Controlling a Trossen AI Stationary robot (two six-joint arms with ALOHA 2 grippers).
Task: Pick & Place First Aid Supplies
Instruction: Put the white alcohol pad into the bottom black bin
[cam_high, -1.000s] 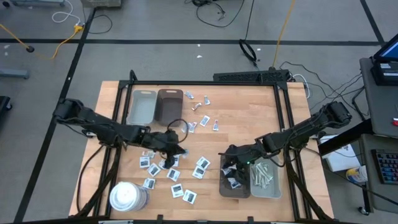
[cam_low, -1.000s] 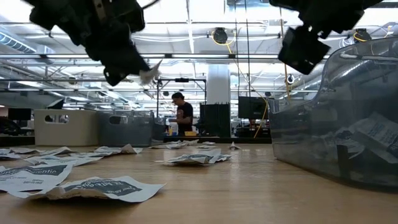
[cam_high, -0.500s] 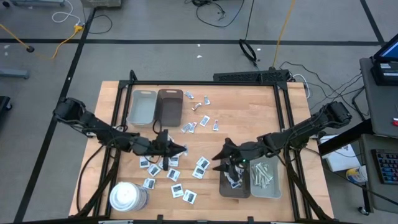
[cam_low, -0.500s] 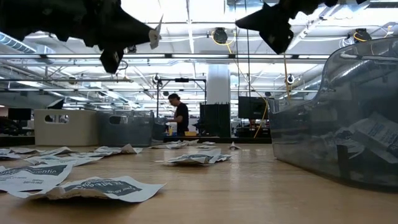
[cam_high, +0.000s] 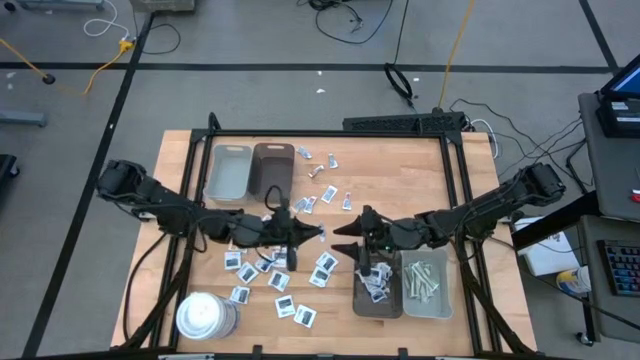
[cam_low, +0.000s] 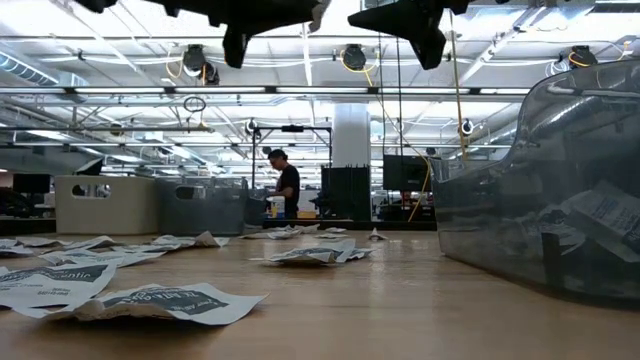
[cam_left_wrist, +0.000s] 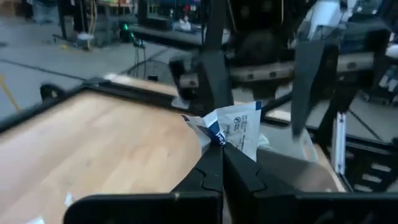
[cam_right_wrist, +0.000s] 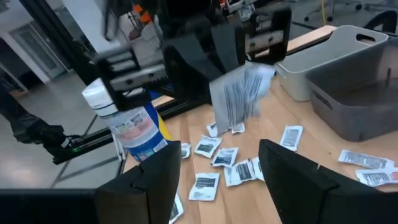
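Note:
My left gripper is shut on one small white packet with blue print, high above the middle of the table. My right gripper faces it, open, its two fingers standing on either side beyond the packet without touching it. The right wrist view shows the same packet ahead of my right gripper. Several more packets lie flat on the wood below. Others lie in the brown tray. My left gripper pinches the packet between its two fingertips at one edge. The fingers come in level, pointing toward the table's right. The packet sticks out past the fingertips, crumpled near the hold and lifted clear of the table.
A grey tray with pale strips sits beside the brown tray at the near right. A grey tray and a brown tray stand at the far left. A white cylinder stands at the near left corner. More packets lie scattered mid-table.
My left gripper has carried the packet up and toward the table's right, from above the scattered packets to the middle. My right gripper has left the brown tray, risen and moved left, turning toward the left gripper until the two face each other.

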